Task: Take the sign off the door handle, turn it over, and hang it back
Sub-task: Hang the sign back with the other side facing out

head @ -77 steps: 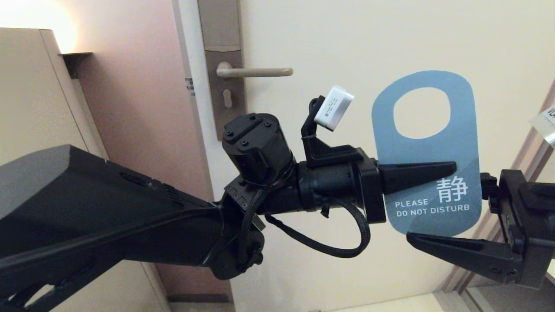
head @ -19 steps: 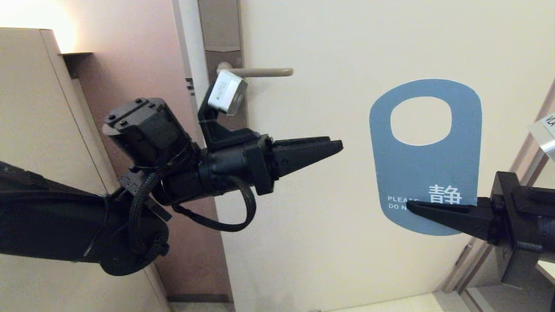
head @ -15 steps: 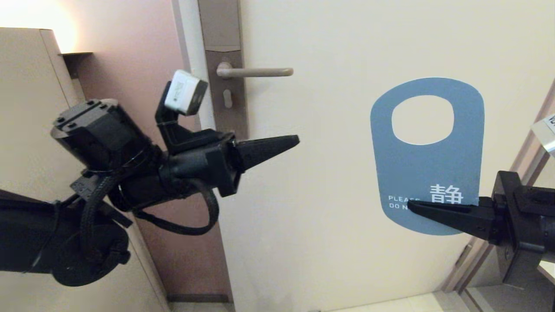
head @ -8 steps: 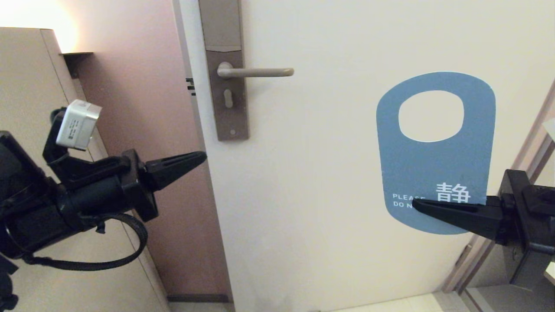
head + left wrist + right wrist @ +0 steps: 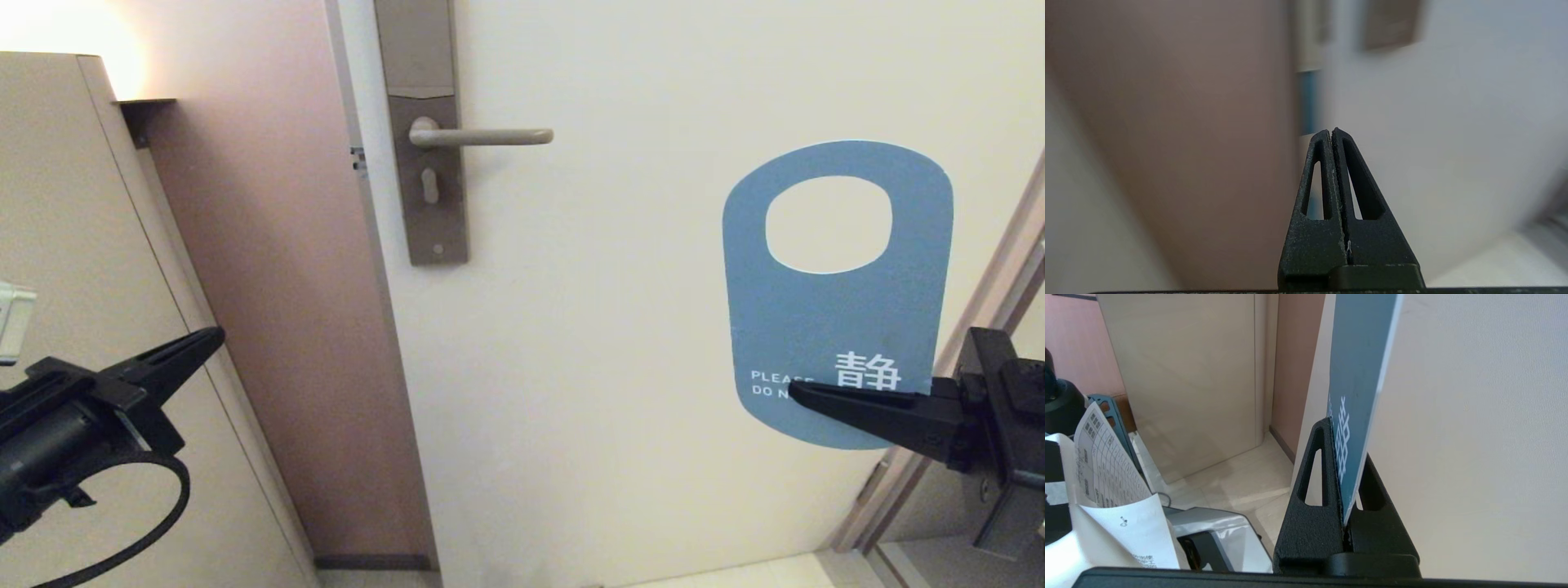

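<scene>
Flat, rounded-oblong sign (image 5: 833, 318), blue face w/ white lettering and oval hole, upright before pale matte door (image 5: 620, 343), well right of and lower than door handle (image 5: 482, 136). Pinched at lower edge by right gripper (image 5: 796, 392) (black tapered fingers clamped on card). Slim brushed-metal lever on tall narrow plate (image 5: 424, 131) w/ keyhole, bare. Left gripper (image 5: 214, 336) low at left by beige cabinet (image 5: 73, 212), fingers pressed together, holding nothing. Printed paper (image 5: 1114, 490) near right arm.
</scene>
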Tool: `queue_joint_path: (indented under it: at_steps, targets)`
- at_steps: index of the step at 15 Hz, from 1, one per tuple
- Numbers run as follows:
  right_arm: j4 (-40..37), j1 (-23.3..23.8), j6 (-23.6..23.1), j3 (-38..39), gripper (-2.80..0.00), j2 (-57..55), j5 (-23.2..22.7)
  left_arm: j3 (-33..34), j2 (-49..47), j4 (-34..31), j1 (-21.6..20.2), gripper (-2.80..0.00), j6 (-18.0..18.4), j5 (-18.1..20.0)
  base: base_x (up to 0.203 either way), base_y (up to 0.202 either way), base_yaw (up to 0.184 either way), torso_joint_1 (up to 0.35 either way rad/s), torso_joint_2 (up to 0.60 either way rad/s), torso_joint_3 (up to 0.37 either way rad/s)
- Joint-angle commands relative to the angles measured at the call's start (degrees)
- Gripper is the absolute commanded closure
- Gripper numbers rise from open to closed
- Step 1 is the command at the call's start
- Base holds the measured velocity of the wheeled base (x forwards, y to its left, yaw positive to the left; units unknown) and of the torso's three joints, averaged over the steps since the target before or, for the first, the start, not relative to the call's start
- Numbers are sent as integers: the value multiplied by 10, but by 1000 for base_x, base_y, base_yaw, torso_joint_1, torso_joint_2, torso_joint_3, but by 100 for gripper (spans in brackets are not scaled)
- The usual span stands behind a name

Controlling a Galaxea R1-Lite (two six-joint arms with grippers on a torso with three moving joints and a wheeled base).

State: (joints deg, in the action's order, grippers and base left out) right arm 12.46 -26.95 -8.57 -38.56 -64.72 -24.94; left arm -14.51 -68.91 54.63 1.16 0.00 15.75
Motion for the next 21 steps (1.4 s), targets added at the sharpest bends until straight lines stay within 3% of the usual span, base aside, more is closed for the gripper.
queue_joint_path:
  at_steps: [1, 7, 10, 15, 18, 21]
  targets:
    - [1, 0, -1, 7, 0, 7, -1, 28, 28, 4, -29, 0, 6, -12, 0, 0, 0, 0, 0, 0]
    - [1, 0, -8, 9, 0, 13, -1, 106, 149, -33, -61, 0, 21, -63, 0, 0, 0, 0, 0, 0]
    - [1, -1, -8, 10, 0, 14, -1, 121, 262, -141, -65, 0, 20, -106, 0, 0, 0, 0, 0, 0]
    - [1, -1, -9, 24, 0, 33, -1, 126, 513, -383, -66, 0, 23, -136, 0, 0, 0, 0, 0, 0]
    - [1, -1, -9, 25, 0, 38, -1, 145, 528, -482, -66, 0, 55, -167, 0, 0, 0, 0, 0, 0]
    - [1, -1, -9, 28, 0, 40, -1, 145, 527, -495, -66, 0, 66, -144, 0, 0, 0, 0, 0, 0]
